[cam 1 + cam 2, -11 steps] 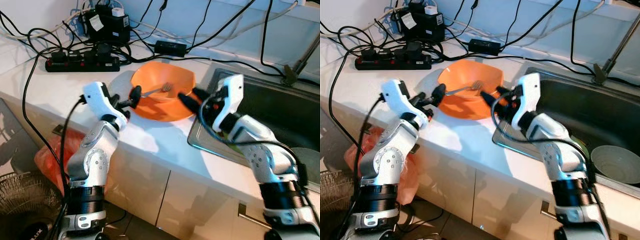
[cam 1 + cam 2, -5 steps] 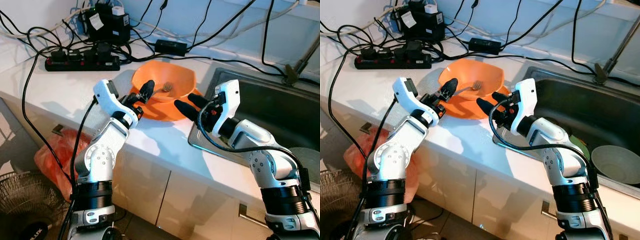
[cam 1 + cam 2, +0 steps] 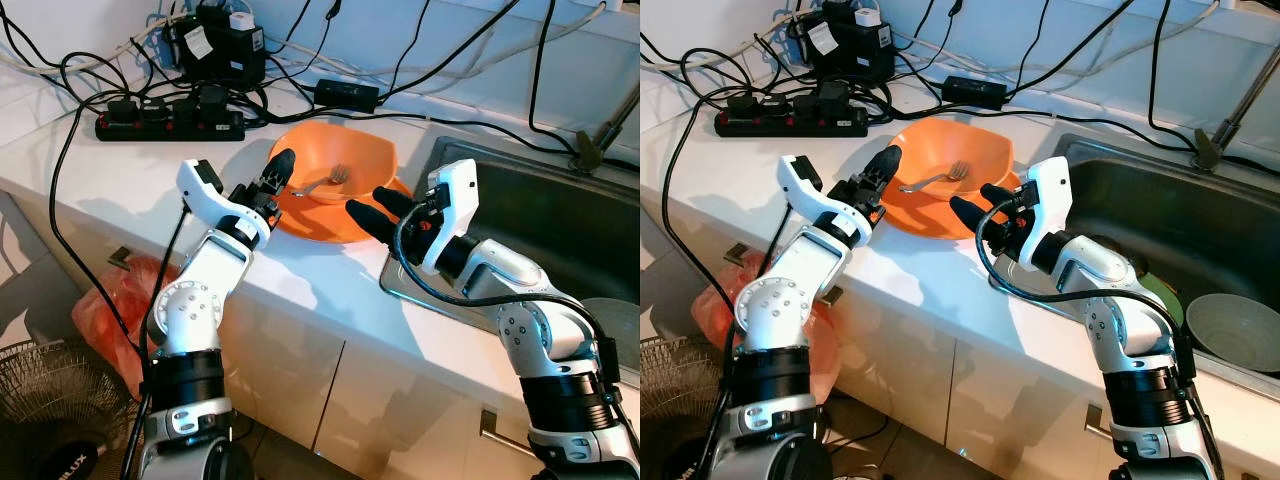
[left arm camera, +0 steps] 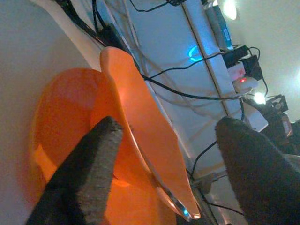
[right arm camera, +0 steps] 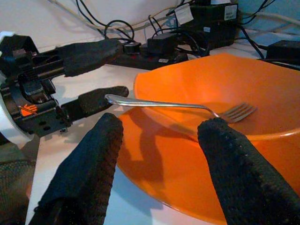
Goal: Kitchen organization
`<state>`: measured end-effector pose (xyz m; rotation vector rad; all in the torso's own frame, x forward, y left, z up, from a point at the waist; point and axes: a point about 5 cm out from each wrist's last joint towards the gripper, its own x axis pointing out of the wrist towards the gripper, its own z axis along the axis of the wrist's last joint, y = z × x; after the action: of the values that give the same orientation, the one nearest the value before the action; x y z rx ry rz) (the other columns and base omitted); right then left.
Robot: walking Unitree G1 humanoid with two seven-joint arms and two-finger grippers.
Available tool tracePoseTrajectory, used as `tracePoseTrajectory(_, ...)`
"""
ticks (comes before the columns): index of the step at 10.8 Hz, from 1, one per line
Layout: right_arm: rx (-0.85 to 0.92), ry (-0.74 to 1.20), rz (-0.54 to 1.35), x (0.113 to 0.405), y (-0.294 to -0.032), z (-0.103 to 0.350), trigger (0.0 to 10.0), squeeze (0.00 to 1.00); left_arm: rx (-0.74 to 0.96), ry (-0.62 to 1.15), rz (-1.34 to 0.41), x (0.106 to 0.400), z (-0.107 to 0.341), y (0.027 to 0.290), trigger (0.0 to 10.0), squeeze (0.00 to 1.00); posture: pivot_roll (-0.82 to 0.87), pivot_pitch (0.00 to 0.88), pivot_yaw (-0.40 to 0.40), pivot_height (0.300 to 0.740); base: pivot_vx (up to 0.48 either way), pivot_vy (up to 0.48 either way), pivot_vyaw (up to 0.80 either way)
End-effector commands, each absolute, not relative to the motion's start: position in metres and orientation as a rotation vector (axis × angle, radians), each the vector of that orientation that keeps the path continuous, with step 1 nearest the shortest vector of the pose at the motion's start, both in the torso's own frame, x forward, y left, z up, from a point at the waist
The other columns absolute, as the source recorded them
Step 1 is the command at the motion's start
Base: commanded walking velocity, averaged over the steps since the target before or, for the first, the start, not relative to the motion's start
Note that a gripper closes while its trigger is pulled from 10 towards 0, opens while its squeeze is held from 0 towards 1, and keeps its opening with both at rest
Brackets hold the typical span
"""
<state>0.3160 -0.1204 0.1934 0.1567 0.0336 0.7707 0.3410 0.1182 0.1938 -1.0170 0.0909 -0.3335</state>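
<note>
Since a second ago the left gripper [image 3: 277,178] has swung from the bowl's near-left edge up to its left rim, and the right gripper [image 3: 375,208] has drawn back from the rim to the near right side of the plate.

Left eye view: an orange bowl [image 3: 350,165] sits on an orange plate [image 3: 345,225] on the white counter [image 3: 120,170], just left of the sink [image 3: 560,220]. A fork [image 3: 324,182] lies in the bowl, tines toward the middle, handle toward the left rim. The left gripper's fingers are spread apart at that rim, by the fork's handle. The right gripper's fingers are also parted, their tips over the plate's edge and holding nothing. A black power strip [image 3: 170,118] and a tangle of cables [image 3: 60,80] lie at the back of the counter.

Right eye view: the same layout shows, with a grey bowl [image 3: 1235,330] lying down in the sink.

Left wrist view: the two fingers stand wide, the bowl's thin rim running between them; whether either pad touches it is hard to tell in this dim, close picture.

Right wrist view: the fingers frame the plate's near edge, open and empty. The fork rests across the bowl, its handle sticking out past the rim toward the left gripper's fingers [image 5: 93,101].
</note>
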Motion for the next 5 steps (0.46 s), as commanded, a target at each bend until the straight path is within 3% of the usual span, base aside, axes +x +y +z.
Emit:
tracePoseTrajectory(1, 0.154, 0.043, 0.778, 0.313, -0.12, 0.192, 10.0, 0.0, -1.045, 0.112, -0.367, 0.342, 0.199, 0.111, 8.0, 0.0, 0.06, 0.025, -0.041, 0.74, 0.0, 0.0, 0.0)
tracePoseTrajectory(2, 0.154, 0.044, 0.776, 0.314, -0.12, 0.192, 10.0, 0.0, -1.069, 0.146, -0.396, 0.341, 0.198, 0.105, 10.0, 0.0, 0.06, 0.024, -0.04, 0.74, 0.0, 0.0, 0.0)
tracePoseTrajectory(5, 0.156, 0.041, 0.775, 0.314, -0.119, 0.192, 10.0, 0.0, -1.075, 0.21, -0.45, 0.338, 0.197, 0.094, 10.0, 0.0, 0.06, 0.021, -0.034, 0.74, 0.0, 0.0, 0.0)
